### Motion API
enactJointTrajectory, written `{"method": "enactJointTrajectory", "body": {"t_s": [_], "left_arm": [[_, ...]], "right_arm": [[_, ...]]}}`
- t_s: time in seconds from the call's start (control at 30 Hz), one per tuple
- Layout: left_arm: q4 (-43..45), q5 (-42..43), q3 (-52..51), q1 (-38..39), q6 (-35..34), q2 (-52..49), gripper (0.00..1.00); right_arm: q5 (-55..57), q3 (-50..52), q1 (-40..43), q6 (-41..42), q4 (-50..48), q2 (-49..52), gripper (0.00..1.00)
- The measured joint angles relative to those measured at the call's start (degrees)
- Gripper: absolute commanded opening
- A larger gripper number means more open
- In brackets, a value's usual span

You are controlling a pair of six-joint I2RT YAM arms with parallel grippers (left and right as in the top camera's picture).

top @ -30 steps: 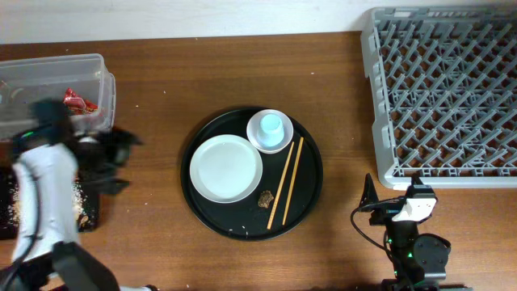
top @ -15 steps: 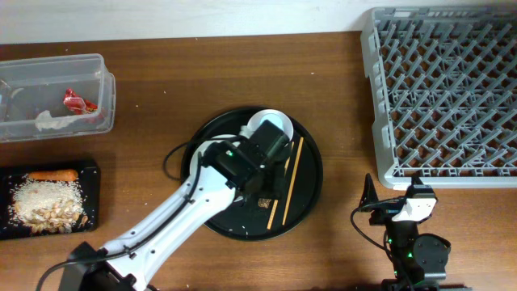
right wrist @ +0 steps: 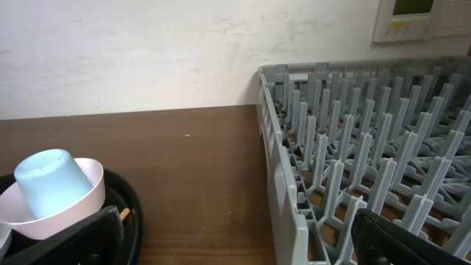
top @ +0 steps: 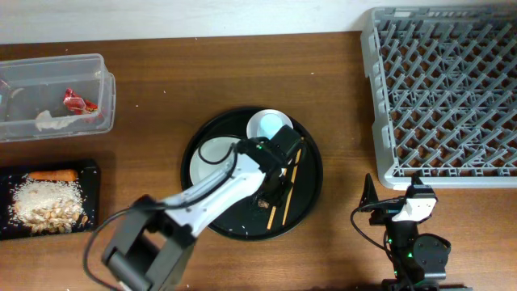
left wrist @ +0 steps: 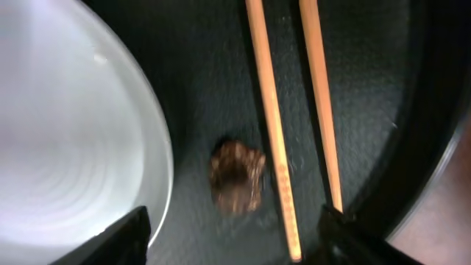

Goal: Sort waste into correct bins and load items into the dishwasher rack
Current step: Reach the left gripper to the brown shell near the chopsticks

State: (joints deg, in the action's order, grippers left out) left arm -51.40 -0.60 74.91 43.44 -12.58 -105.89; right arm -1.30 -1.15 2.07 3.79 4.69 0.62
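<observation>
Left gripper (left wrist: 234, 237) hovers, spread wide, over dark scrap (left wrist: 237, 178) beside chopsticks (left wrist: 274, 125).

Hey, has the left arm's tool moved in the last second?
Yes. The left tool went rightward, from beside the clear tub to over the round black tray, and is now above the small dark scrap.

The dark scrap (left wrist: 237, 178) sits in a narrow gap between plate (left wrist: 66, 147) rim and chopsticks (left wrist: 273, 125).

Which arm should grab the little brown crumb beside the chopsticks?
Left. The left gripper hangs open right above the dark scrap on the round tray; the right gripper sits far off by the rack.
</observation>
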Motion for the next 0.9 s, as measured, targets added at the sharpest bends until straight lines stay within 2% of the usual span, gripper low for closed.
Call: {"method": "enactJointTrajectory", "body": {"t_s": [0.13,0.27,0.43,0.5,0.6,0.7,0.8,0.9], "left_arm": [[0.92,0.07,-0.02,0.0,0.0,-4.31,0.65],[1.44,0.26,-0.02,0.0,0.04,-5.99,0.55],[1.53,1.38,0.0,0.0,0.17,-6.86,0.55],[1.33,-0.87,0.11,0.09,0.17,-6.86,0.56],[0.42,-8.83,0.33,-0.61,0.17,-6.97,0.56],[-2.03,-13.57,3.48,-5.29,0.17,-7.02,0.56],[-3.43,-12.44,5.33,-5.33,0.17,-6.99,0.56],[-4.33,-7.37,5.62,-5.33,0.17,-6.99,0.55]], "right_arm": [[0.0,0.0,0.0,0.04,0.0,0.0,0.98],[0.0,0.0,0.0,0.02,0.02,0.0,0.98],[0.0,0.0,0.0,0.0,0.02,0.0,0.98],[0.0,0.0,0.0,0.0,0.0,0.0,0.98],[0.0,0.0,0.0,0.02,0.0,0.0,0.98],[0.0,0.0,0.0,0.07,0.0,0.0,0.98],[0.0,0.0,0.0,0.0,0.02,0.0,0.98],[0.0,0.0,0.0,0.0,0.0,0.0,0.98]]}}
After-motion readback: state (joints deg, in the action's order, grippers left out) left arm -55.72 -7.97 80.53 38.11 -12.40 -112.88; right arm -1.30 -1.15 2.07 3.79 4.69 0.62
